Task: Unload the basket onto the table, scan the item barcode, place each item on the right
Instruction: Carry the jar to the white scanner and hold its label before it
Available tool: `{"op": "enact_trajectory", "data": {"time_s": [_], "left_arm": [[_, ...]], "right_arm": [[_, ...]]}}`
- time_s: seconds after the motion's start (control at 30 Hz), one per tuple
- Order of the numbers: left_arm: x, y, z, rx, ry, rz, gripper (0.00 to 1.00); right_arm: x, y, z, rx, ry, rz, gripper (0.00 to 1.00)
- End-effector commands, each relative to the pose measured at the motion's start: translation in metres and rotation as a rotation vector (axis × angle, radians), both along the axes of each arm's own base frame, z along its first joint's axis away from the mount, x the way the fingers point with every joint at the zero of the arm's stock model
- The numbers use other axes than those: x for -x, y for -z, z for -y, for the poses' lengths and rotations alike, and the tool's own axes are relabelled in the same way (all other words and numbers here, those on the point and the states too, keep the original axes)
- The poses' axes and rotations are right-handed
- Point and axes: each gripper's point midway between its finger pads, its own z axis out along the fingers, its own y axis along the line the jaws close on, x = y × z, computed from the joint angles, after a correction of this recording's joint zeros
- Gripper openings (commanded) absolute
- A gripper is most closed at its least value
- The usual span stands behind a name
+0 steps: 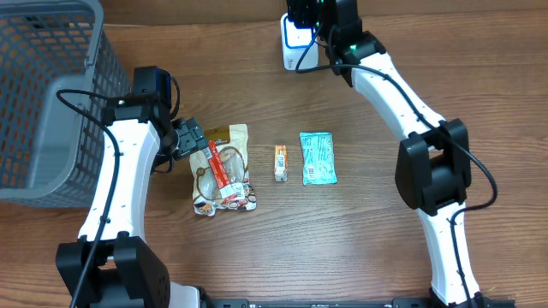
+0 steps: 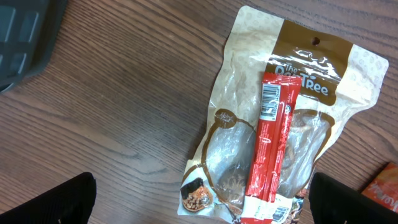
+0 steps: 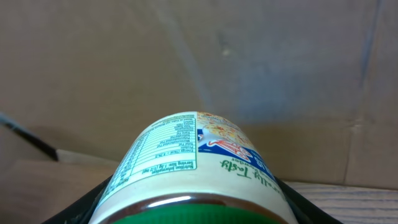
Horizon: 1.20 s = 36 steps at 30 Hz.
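Five items lie on the desk: one pouch, one red stick atop it, one orange bar, one teal packet and one white-and-blue item at the far edge. The right pincer grasps one white tub at the far edge, its lid end cut off. The left pincer hangs released beside the pouch.

Green-lidded jar, nutrition label, clasped by hand, beige wall behind

Overhead, left wrist share snack pouch.

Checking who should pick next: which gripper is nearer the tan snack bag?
Left. The left gripper hangs open just beside the snack bag, at its left edge. The right gripper is far beyond it, shut on a jar.
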Motion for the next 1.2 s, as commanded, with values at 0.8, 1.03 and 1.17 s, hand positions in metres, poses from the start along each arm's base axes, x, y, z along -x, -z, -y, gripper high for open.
{"op": "enact_trajectory", "data": {"time_s": [0.8,1.03,1.17], "left_arm": [[-0.003,-0.005,-0.002,-0.012,-0.011,0.015,1.0],[-0.003,-0.005,-0.002,-0.012,-0.011,0.015,1.0],[-0.003,-0.005,-0.002,-0.012,-0.011,0.015,1.0]], "right_arm": [[-0.029,0.05,-0.009,-0.046,0.051,0.113,0.06],[-0.028,0.057,-0.009,-0.038,0.051,0.098,0.07],[-0.028,0.059,-0.009,-0.035,0.051,0.091,0.07]]}}
